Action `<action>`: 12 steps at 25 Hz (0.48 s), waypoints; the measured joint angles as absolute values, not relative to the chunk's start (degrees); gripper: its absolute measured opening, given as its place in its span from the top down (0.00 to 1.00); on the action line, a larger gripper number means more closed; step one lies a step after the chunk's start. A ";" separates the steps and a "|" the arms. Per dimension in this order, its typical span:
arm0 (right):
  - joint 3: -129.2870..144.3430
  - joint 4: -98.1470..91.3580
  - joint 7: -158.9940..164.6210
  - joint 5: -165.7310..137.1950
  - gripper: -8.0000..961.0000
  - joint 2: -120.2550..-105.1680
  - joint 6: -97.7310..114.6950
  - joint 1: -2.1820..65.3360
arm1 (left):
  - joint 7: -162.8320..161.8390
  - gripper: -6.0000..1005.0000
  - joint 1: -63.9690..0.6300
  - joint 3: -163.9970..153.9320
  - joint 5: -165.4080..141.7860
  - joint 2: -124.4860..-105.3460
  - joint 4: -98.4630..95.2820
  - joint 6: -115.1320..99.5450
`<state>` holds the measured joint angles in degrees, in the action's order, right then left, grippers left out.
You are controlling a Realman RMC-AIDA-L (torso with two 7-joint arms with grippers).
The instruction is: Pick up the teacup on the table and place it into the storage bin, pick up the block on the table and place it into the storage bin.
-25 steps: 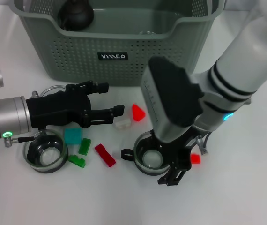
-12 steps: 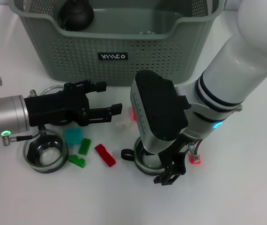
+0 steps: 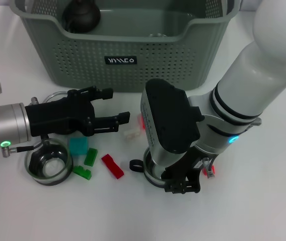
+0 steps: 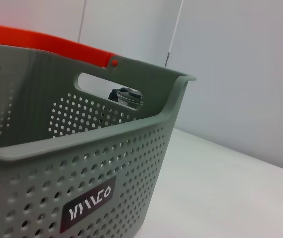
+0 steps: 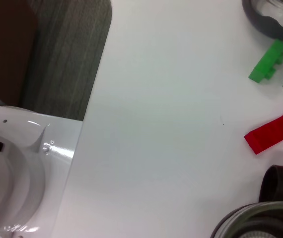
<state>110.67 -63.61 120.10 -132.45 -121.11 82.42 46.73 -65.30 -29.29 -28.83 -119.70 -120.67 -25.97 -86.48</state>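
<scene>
The right pincer [image 3: 182,185] sits low over the dark-rimmed glass teacup [image 3: 153,170], its grip hidden, the left pincer [image 3: 114,108] wide.

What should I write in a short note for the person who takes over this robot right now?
Left gripper: open, above the table in front of the storage bin, holding nothing.
Right gripper: down at the teacup near the middle of the table; I cannot tell if its fingers are open or shut.
A second teacup stands on the table below the left arm.
Blocks on the table: teal, two green, long red, a pale one.
Done: a dark round thing lies in the bin.
Left: both teacups and all blocks go into the bin.
</scene>
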 joint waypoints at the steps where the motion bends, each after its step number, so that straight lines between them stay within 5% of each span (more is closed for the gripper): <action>1: 110.69 -63.71 120.41 -132.45 0.49 -121.11 82.57 46.67 | -65.29 0.14 -29.28 -28.83 -119.70 -120.66 -25.96 -86.48; 12: 109.01 -66.37 123.24 -132.45 0.92 -120.65 84.03 45.15 | -65.21 0.14 -28.81 -28.83 -119.70 -120.64 -26.06 -86.49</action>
